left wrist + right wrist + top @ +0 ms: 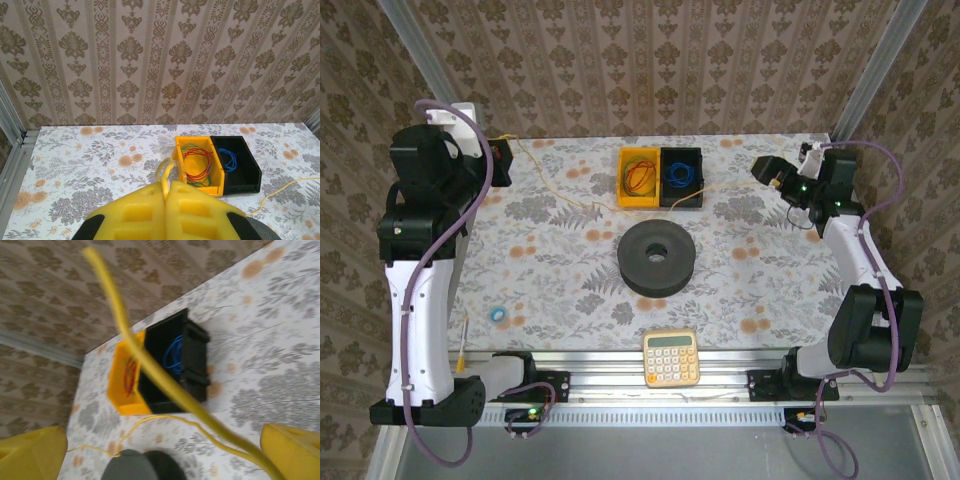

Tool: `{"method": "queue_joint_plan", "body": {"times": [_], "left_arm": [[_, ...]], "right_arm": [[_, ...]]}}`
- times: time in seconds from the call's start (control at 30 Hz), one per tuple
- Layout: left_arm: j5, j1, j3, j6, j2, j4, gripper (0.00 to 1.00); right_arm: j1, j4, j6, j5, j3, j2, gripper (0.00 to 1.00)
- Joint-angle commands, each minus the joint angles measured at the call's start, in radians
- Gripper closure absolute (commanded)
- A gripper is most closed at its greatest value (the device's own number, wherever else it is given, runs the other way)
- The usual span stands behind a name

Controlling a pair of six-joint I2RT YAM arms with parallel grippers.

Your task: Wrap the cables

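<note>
Left wrist cam shows the left gripper [166, 192] clamped shut on a loop of the yellow cord [160, 171], yellow bin [200, 189] just ahead of it. Right wrist cam shows the right gripper [160, 450] spread wide open, cord running between its fingers [35, 452]

Table, far side to near

On the table [750, 290], a left bin [638, 202] and a right bin [684, 202] touch side by side at the far middle, a wire coil [640, 177] in each. A cord [555, 190] passes just before them. A thick ring [634, 262] lies at the centre, a calculator [671, 358] at the near edge, and a small ring [499, 313] and a stick [463, 342] near-left.
</note>
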Motion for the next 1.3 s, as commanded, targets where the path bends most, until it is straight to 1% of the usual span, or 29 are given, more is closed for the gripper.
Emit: {"method": "queue_joint_plan", "body": {"times": [0.0, 0.03, 0.1, 0.23, 0.3, 0.47, 0.6, 0.63, 0.73, 1.13, 1.27], "left_arm": [[-0.011, -0.011, 0.016, 0.018, -0.007, 0.012, 1.0], [-0.011, -0.011, 0.013, 0.018, -0.007, 0.014, 1.0], [-0.009, -0.01, 0.012, 0.018, -0.006, 0.017, 1.0], [-0.006, -0.01, 0.011, 0.018, -0.005, 0.023, 1.0], [-0.006, -0.01, 0.011, 0.02, -0.007, 0.023, 1.0], [-0.013, -0.009, 0.013, 0.024, -0.016, 0.02, 1.0], [-0.027, -0.01, 0.024, 0.036, -0.022, 0.004, 1.0], [-0.033, -0.011, 0.029, 0.04, -0.025, 0.0, 1.0], [-0.042, -0.011, 0.044, 0.044, -0.03, -0.011, 1.0], [-0.048, -0.01, 0.053, 0.048, -0.036, -0.029, 1.0], [-0.054, -0.009, 0.054, 0.05, -0.039, -0.033, 1.0]], "right_arm": [[0.002, -0.019, 0.027, -0.128, 0.062, -0.003, 0.0], [0.003, -0.068, 0.002, -0.108, 0.073, -0.009, 0.0], [0.004, -0.186, -0.068, -0.026, 0.1, -0.023, 0.0], [0.012, -0.411, -0.208, 0.244, 0.14, -0.024, 0.0], [0.014, -0.451, -0.242, 0.331, 0.133, -0.024, 0.0], [0.015, -0.464, -0.28, 0.46, 0.099, -0.008, 0.0], [0.016, -0.464, -0.308, 0.536, 0.096, 0.015, 0.0], [0.016, -0.491, -0.317, 0.556, 0.098, 0.024, 0.0], [0.018, -0.489, -0.333, 0.589, 0.093, 0.04, 0.0], [0.026, -0.435, -0.346, 0.637, 0.1, 0.074, 0.0], [0.029, -0.433, -0.352, 0.648, 0.116, 0.085, 0.02]]}}
